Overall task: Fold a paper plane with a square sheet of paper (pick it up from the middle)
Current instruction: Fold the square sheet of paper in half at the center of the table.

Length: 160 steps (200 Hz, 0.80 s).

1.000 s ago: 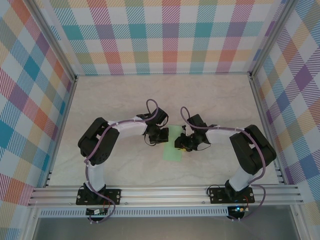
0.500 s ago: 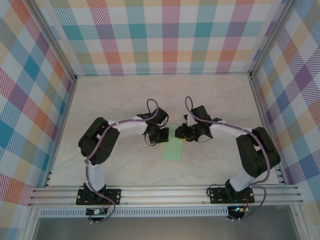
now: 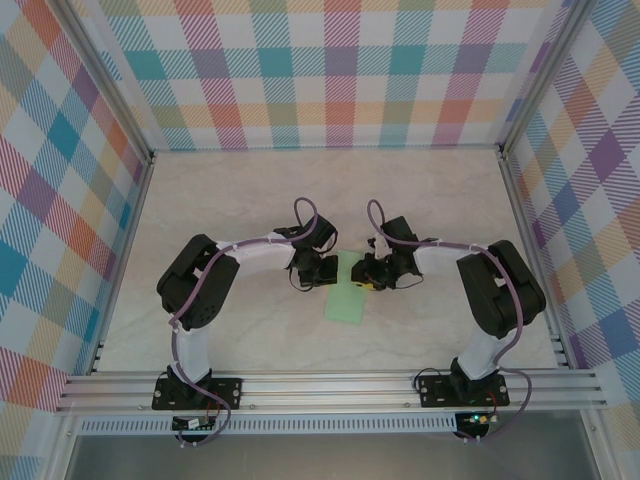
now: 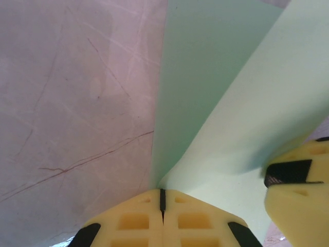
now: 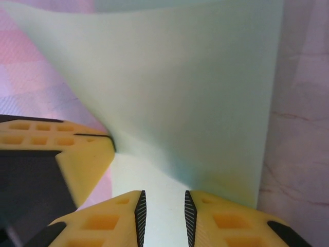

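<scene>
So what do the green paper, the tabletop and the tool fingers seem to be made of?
Paper plane: thin matte mint paper; it bends softly and holds a crease.
Table: pale marble-look surface, probably laminate, with fine veins and a slight sheen.
Left tool fingers: yellow moulded or printed plastic with recessed pockets; the black strips are probably rubber.

Deck under me is a pale beige marble-look tabletop (image 3: 250,190), flat. My left wrist view shows it pinkish-grey with a thin dark vein (image 4: 92,158) running diagonally, and my right wrist view catches a strip of the same surface at the right edge. Pastel plaid-patterned walls stand at the back (image 3: 330,70), left (image 3: 50,200) and right (image 3: 590,180). Silver aluminium extrusion rails (image 3: 330,390) run along the near edge. A slanted silver post (image 3: 105,80) runs down to the far-left corner.
</scene>
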Each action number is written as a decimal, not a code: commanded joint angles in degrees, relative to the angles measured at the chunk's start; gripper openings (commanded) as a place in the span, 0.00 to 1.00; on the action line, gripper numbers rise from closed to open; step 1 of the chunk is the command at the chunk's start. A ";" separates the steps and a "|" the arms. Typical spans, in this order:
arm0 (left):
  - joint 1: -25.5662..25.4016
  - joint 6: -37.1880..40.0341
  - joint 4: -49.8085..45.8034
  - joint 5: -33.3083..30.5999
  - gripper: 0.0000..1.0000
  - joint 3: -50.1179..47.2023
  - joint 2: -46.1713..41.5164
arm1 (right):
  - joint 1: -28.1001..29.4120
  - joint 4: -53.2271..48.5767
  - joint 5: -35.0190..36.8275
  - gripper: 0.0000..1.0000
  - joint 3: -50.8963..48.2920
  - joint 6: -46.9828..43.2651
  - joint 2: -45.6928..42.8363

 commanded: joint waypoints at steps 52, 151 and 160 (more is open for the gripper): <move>-1.05 0.88 -4.26 -0.81 0.00 -1.58 4.34 | -2.08 -0.99 -1.40 0.28 3.56 -2.92 1.80; -1.11 0.92 -4.19 -0.83 0.00 -2.07 4.36 | -3.68 -4.45 -3.53 0.29 5.54 -4.52 -0.74; -1.08 1.02 -4.30 -0.92 0.00 -1.89 4.45 | -3.67 -5.20 -3.87 0.29 7.07 -5.17 -1.24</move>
